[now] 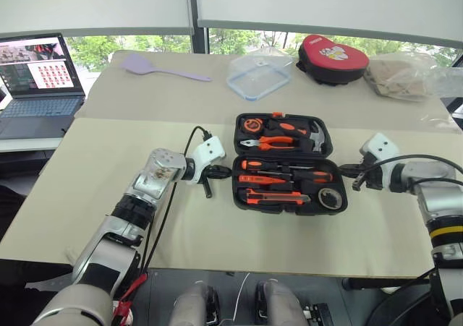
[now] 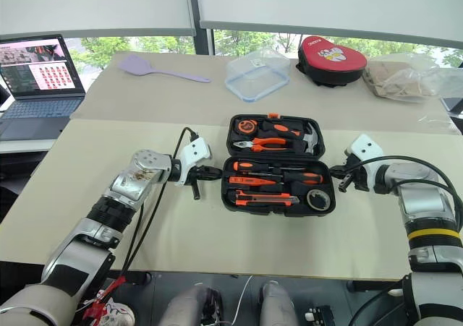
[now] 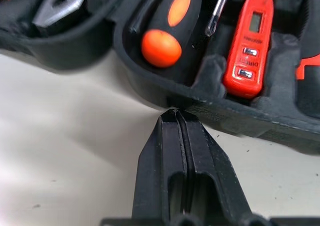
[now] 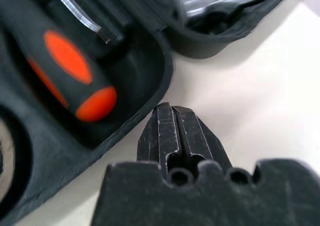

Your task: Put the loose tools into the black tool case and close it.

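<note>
Jaws shut beside open black tool case (image 1: pixel 289 163)

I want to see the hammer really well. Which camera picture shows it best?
The left eye view: the whole hammer lies in the open black tool case, in the far half at its right end. The right eye view shows the same. The right wrist view catches just its shiny metal head, blurred, and the left wrist view none that I can tell.
</note>
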You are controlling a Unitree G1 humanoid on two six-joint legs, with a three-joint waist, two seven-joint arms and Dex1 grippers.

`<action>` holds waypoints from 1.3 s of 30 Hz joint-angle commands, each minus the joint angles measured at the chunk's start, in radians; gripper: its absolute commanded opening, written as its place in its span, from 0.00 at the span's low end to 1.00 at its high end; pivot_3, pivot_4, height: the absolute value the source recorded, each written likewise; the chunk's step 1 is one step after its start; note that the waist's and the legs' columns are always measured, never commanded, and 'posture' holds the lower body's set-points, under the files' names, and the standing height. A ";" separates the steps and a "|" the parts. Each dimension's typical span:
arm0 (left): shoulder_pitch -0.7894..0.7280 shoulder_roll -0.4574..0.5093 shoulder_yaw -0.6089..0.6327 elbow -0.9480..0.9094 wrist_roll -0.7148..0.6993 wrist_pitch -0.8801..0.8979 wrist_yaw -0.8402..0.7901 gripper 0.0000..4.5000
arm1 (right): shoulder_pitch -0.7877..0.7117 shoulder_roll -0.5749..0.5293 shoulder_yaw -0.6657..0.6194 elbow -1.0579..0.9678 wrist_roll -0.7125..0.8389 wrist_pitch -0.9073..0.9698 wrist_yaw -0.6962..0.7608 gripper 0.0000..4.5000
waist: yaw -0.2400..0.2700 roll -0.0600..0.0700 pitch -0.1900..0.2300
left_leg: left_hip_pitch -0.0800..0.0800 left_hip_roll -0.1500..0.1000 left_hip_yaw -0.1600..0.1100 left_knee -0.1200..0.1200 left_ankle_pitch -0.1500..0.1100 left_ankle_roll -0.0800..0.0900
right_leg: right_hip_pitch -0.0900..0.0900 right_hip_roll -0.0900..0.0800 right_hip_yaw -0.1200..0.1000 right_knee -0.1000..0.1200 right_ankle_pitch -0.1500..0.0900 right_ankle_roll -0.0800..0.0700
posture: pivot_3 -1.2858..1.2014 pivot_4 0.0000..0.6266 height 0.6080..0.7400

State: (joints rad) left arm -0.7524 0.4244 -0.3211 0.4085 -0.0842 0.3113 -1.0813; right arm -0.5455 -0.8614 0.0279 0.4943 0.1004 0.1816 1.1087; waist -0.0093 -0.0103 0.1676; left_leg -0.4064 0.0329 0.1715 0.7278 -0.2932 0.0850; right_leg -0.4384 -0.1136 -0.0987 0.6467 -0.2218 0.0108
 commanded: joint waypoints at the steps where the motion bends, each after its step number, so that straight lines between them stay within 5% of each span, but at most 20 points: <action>1: 0.038 -0.010 -0.004 -0.148 -0.074 0.012 -0.102 0.02 | 0.053 -0.001 0.012 -0.137 0.054 -0.061 0.112 0.00 | -0.001 0.000 0.000 | 0.000 0.000 0.000 -0.001 0.000 0.000 | 0.000 0.000 0.000 0.000 0.000 0.000 | 0.52 0.24 0.93; 17: 0.322 0.222 0.044 -0.360 -0.087 0.057 -0.208 0.02 | 0.458 -0.065 -0.173 -0.524 0.146 0.041 0.084 0.00 | -0.003 0.001 -0.001 | 0.002 0.001 -0.002 0.000 0.000 0.000 | 0.001 -0.001 0.001 0.001 0.000 -0.001 | 0.52 0.24 0.93; 26: 0.439 0.376 0.147 -0.363 -0.104 0.018 -0.195 0.02 | 0.598 -0.093 -0.306 -0.510 0.145 0.037 0.017 0.00 | -0.006 0.002 -0.003 | 0.013 0.003 -0.003 -0.002 -0.001 -0.002 | 0.009 -0.002 0.003 0.000 -0.001 -0.003 | 0.52 0.24 0.93; 32: 0.275 0.226 0.156 -0.311 -0.154 0.120 -0.093 0.02 | 0.442 -0.067 -0.244 -0.411 0.105 0.015 -0.037 0.00 | 0.000 0.002 -0.002 | 0.017 0.000 -0.002 -0.009 0.000 -0.002 | 0.013 -0.006 0.002 0.000 -0.002 -0.004 | 0.52 0.24 0.93; 39: 0.265 0.180 0.097 -0.352 -0.158 0.145 -0.120 0.02 | 0.330 -0.031 -0.146 -0.458 0.108 0.054 -0.043 0.00 | 0.000 0.002 -0.002 | 0.016 0.000 -0.002 -0.009 0.001 -0.002 | 0.012 -0.002 0.002 -0.001 -0.002 -0.003 | 0.52 0.24 0.93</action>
State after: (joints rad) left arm -0.4794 0.6015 -0.2199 0.0995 -0.2276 0.4474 -1.1907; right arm -0.1933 -0.8886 -0.1184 0.0815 0.1992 0.2189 1.0674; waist -0.0095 -0.0085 0.1652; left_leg -0.3912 0.0328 0.1700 0.7183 -0.2923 0.0829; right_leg -0.4266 -0.1155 -0.0971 0.6450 -0.2242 0.0079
